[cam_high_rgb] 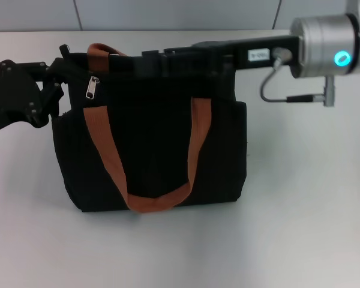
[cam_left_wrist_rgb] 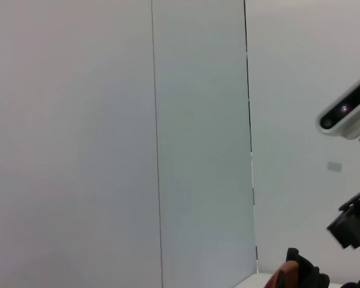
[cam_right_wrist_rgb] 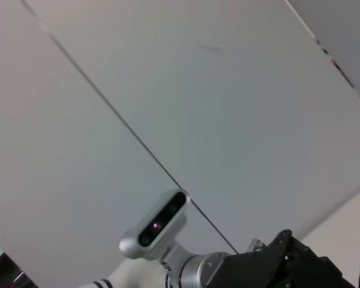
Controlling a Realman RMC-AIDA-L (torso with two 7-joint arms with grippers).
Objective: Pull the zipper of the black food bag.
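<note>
You are bracing black food bag (cam_high_rgb: 153,150) upper left with left gripper (cam_high_rgb: 59,75), fingers shut. Right gripper (cam_high_rgb: 153,60) is reaching along top centre, fingers unreadable. Next, you need grip on zipper (cam_high_rgb: 92,88).

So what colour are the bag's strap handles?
Orange-brown strap handles on the black food bag, clearest in the head view.

A grey wall (cam_right_wrist_rgb: 216,108) crossed by seams, with the left end effector (cam_right_wrist_rgb: 276,267) below.

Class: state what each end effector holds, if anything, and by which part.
Left end effector sits at the black food bag's top corner beside the zipper; right end effector lies along its top edge. Neither grip can be confirmed.
</note>
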